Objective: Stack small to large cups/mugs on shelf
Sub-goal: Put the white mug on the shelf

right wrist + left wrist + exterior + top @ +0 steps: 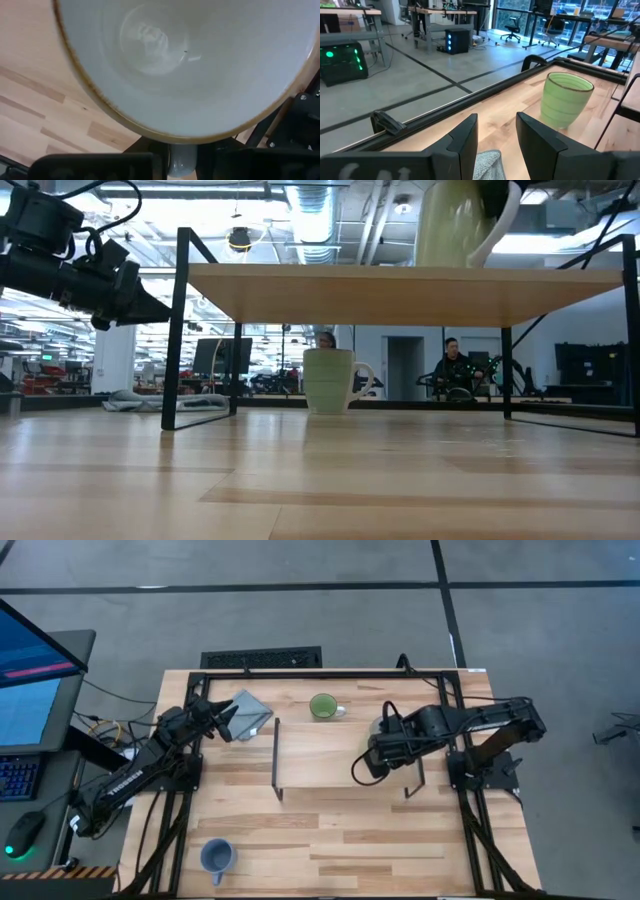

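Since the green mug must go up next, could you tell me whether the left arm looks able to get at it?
Probably yes: the left claw hangs open over the grey cloth, with bare tabletop between it and the green mug.

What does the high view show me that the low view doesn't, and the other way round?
Only the high view: the blue mug at the table's near edge, the grey cloth under the left gripper, and the right gripper over the shelf's right end. Only the low view: people in the room behind, and the cream mug on the shelf top. Both: shelf and green mug on the table.
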You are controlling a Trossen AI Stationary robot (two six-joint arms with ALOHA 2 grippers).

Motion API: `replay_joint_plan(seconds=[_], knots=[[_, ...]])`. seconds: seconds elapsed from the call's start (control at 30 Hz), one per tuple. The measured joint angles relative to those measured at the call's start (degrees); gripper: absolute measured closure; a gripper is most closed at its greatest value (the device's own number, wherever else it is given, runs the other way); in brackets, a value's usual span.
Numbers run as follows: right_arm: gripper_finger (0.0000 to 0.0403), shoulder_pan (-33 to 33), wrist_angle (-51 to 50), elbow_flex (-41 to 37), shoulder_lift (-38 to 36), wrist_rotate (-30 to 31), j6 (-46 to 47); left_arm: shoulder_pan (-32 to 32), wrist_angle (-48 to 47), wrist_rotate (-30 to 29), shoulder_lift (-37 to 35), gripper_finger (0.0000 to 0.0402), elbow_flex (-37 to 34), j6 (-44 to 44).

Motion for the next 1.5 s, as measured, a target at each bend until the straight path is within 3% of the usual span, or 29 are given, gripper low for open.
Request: replay_joint_plan(seconds=[1.5], knots=[[0.033, -1.54, 0.17, -1.25, -0.24, 0.25, -1.56, 0.0, -0.13, 2.69, 0.0, 0.0277, 0.28, -0.26]])
